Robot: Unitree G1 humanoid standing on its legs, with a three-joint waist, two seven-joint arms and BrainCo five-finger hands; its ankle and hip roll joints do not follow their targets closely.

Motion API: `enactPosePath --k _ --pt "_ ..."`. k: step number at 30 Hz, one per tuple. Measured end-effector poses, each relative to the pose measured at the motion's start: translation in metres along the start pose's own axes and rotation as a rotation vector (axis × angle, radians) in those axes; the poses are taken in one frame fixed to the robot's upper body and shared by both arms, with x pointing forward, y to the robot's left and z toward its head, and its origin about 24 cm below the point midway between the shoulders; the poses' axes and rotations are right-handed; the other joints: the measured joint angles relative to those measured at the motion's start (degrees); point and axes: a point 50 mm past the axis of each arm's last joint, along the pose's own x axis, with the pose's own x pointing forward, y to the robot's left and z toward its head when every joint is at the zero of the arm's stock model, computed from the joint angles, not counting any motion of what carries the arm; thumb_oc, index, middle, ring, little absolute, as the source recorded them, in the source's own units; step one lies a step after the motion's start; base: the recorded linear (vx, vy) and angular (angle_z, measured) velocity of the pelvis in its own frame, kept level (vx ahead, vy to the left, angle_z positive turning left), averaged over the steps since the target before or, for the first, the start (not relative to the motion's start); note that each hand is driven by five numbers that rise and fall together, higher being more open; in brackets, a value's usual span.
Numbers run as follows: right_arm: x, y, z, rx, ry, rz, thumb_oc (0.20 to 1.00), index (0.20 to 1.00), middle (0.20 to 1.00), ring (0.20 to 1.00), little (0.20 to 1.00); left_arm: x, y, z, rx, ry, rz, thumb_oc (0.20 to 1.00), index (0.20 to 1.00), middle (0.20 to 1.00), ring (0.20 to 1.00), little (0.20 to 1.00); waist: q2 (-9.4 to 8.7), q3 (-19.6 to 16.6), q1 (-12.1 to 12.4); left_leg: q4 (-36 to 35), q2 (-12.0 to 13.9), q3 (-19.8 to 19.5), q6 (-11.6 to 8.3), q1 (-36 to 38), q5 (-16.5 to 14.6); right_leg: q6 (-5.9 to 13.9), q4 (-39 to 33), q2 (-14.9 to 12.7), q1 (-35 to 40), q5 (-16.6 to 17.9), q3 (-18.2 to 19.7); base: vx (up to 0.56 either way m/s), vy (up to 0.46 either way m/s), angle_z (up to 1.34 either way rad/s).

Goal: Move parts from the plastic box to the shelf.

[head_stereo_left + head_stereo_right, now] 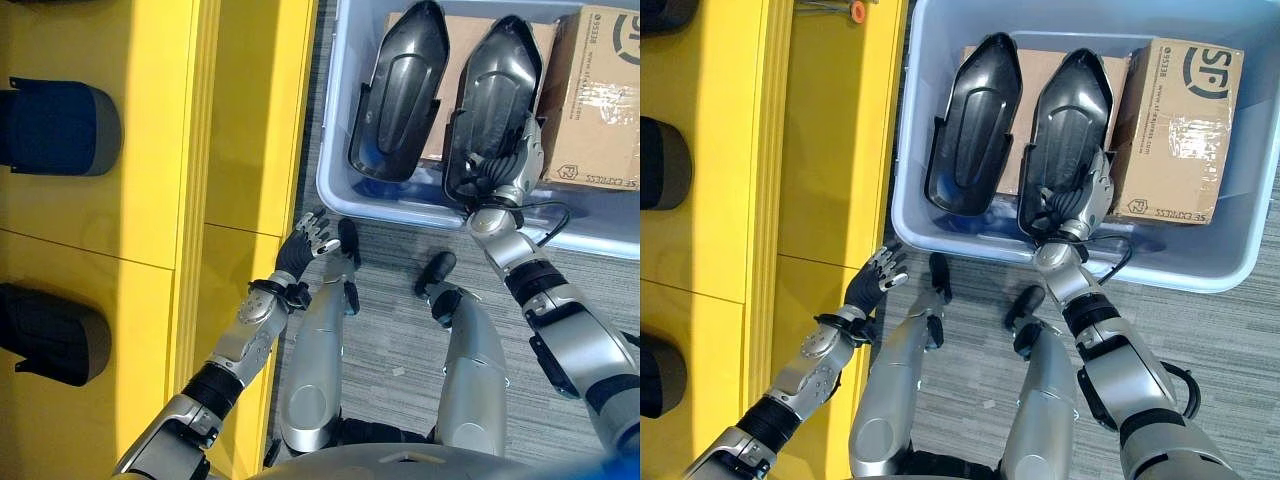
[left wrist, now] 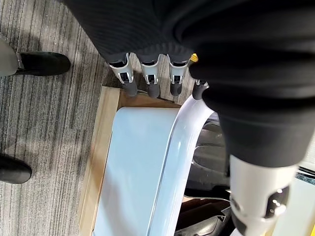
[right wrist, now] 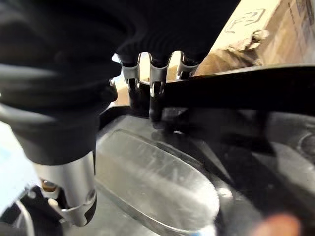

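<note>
R hand (image 1: 1080,205) fingers open at black part's (image 1: 1065,120) edge in plastic box (image 1: 1200,268); L hand (image 1: 875,275) fingers relaxed, empty.

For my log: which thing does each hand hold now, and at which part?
The right hand holds nothing yet; it is open at the right-hand black part in the plastic box, at its near lower edge. The left hand holds nothing.

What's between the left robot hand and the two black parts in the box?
The box's near wall and a strip of grey carpet, seen in the right eye view; the left robot hand hangs outside.
</note>
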Motion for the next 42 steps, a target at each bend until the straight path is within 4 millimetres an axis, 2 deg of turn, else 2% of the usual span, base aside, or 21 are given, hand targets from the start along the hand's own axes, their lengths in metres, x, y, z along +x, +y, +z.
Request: enactPosePath --k 6,25,27,31,34,36,37,42 --pt "-0.017 0.008 0.008 0.147 -0.003 0.049 1.000 1.000 1.000 1.000 1.000 0.000 -0.007 -0.007 -0.006 0.024 0.009 1.000 1.000 1.000 1.000 1.000 -0.01 0.01 -1.70 0.23 -0.02 0.50 0.28 -0.82 -0.17 0.03 0.14 0.01 -1.15 0.06 0.50 0.00 0.005 -0.02" --pt "-0.029 0.013 0.011 0.178 -0.050 0.096 1.000 1.000 1.000 1.000 1.000 0.000 -0.008 -0.007 -0.003 0.021 0.006 1.000 1.000 1.000 1.000 1.000 -0.03 0.02 -2.33 1.06 0.29 0.67 0.31 -0.76 -0.34 0.05 0.41 0.21 -1.07 0.07 0.88 0.00 0.000 0.00" --pt "-0.032 0.014 0.018 0.165 -0.115 0.105 1.000 1.000 1.000 1.000 1.000 -0.001 -0.008 -0.008 -0.002 0.025 0.008 1.000 1.000 1.000 1.000 1.000 -0.04 0.03 -2.73 1.05 0.31 0.70 0.30 -0.77 -0.34 0.04 0.33 0.25 -1.10 0.07 0.90 0.00 0.000 0.00" --pt "-0.034 0.010 0.038 0.260 -0.219 0.087 1.000 1.000 1.000 1.000 1.000 -0.001 -0.008 -0.009 0.017 0.025 0.006 1.000 1.000 1.000 1.000 1.000 -0.08 0.07 -2.93 1.12 0.69 1.10 0.32 -1.04 -0.53 0.05 -0.08 0.71 -1.56 0.41 1.37 0.01 0.026 -0.06" --pt "-0.037 0.011 0.035 0.261 -0.210 0.091 1.000 1.000 1.000 1.000 1.000 -0.003 -0.008 -0.012 0.010 0.036 0.008 1.000 1.000 1.000 1.000 1.000 -0.10 0.06 -2.92 1.01 0.57 1.76 0.56 0.19 -0.67 -0.04 -0.12 0.67 -0.72 0.52 1.93 -0.02 0.025 -0.08" --pt "-0.038 0.010 0.037 0.275 -0.227 0.084 1.000 1.000 1.000 1.000 1.000 -0.001 -0.009 -0.008 0.014 0.017 0.004 1.000 1.000 1.000 1.000 1.000 -0.12 0.06 -3.06 1.08 0.74 2.27 0.76 -0.10 -0.54 -0.23 -0.15 0.85 -1.30 0.95 2.27 0.01 0.017 -0.09" --pt "-0.040 0.010 0.034 0.261 -0.228 0.086 1.000 1.000 1.000 1.000 1.000 0.000 -0.009 -0.008 0.013 0.017 0.002 1.000 1.000 1.000 1.000 1.000 -0.12 0.06 -3.17 0.96 0.65 2.21 0.52 0.04 -0.97 0.44 -0.05 0.75 -1.24 0.29 2.33 0.07 0.009 -0.02" --pt "-0.040 0.008 0.030 0.264 -0.213 0.074 1.000 1.000 1.000 1.000 1.000 0.000 -0.009 -0.007 0.015 0.010 0.000 1.000 1.000 1.000 1.000 1.000 -0.13 0.04 -3.11 1.07 0.78 2.19 0.36 -0.61 -0.71 -0.29 -0.06 0.91 -1.91 0.88 2.28 -0.02 0.000 0.00"
